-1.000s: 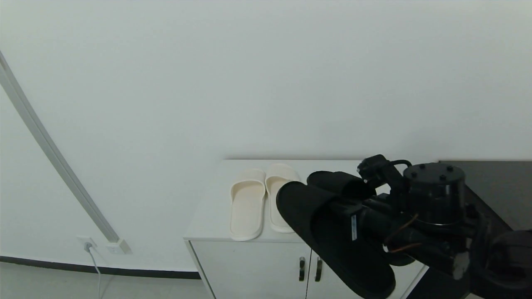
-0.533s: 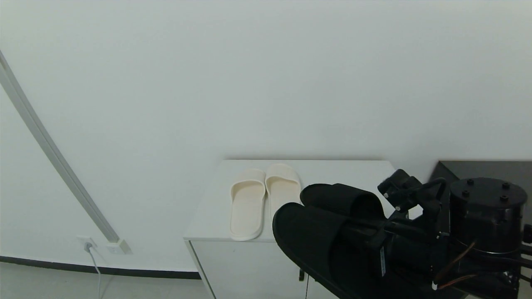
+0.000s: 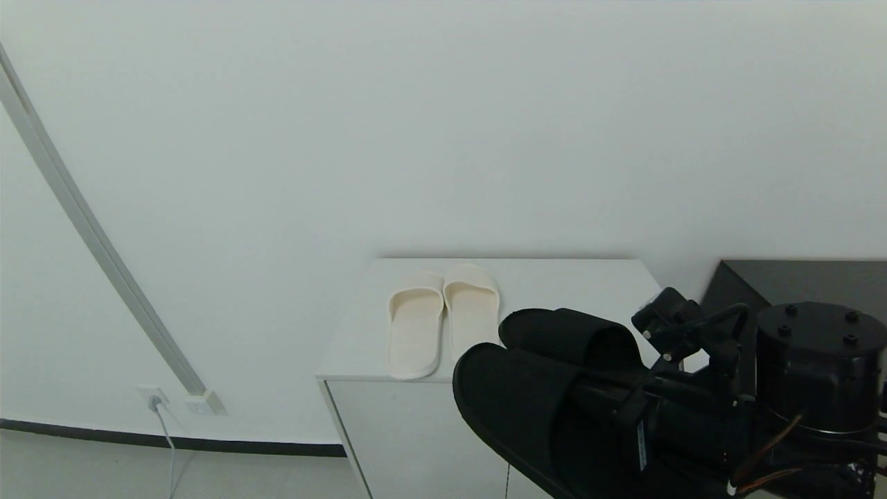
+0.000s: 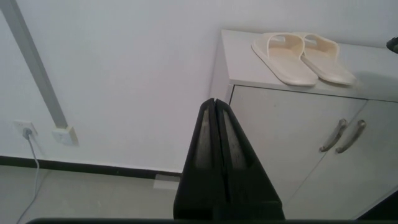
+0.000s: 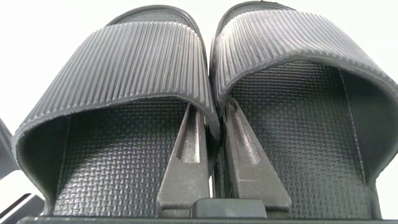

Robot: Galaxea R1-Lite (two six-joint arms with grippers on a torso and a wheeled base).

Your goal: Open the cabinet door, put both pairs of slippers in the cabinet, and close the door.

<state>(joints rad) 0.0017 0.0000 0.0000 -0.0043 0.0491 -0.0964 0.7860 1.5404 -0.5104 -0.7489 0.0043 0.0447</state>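
Note:
A pair of black slippers (image 3: 533, 388) hangs in the air in front of the white cabinet (image 3: 568, 284), at its right front corner. My right gripper (image 5: 211, 115) is shut on the black slippers (image 5: 143, 81), its fingers pinching the two inner side walls together. A pair of cream slippers (image 3: 443, 315) lies side by side on the cabinet top, left of centre. Both cabinet doors (image 4: 280, 143) are closed, their two handles (image 4: 334, 135) meeting in the middle. My left gripper (image 4: 214, 106) is shut on nothing, low and to the left of the cabinet.
A black table (image 3: 804, 277) stands right of the cabinet against the white wall. A wall socket with a cable (image 3: 155, 402) and a slanted grey duct (image 3: 90, 229) are on the wall to the left. Open floor lies left of the cabinet.
My right arm has come back and to the right with the black slippers. The head camera has shifted slightly; the cabinet looks a bit farther off.

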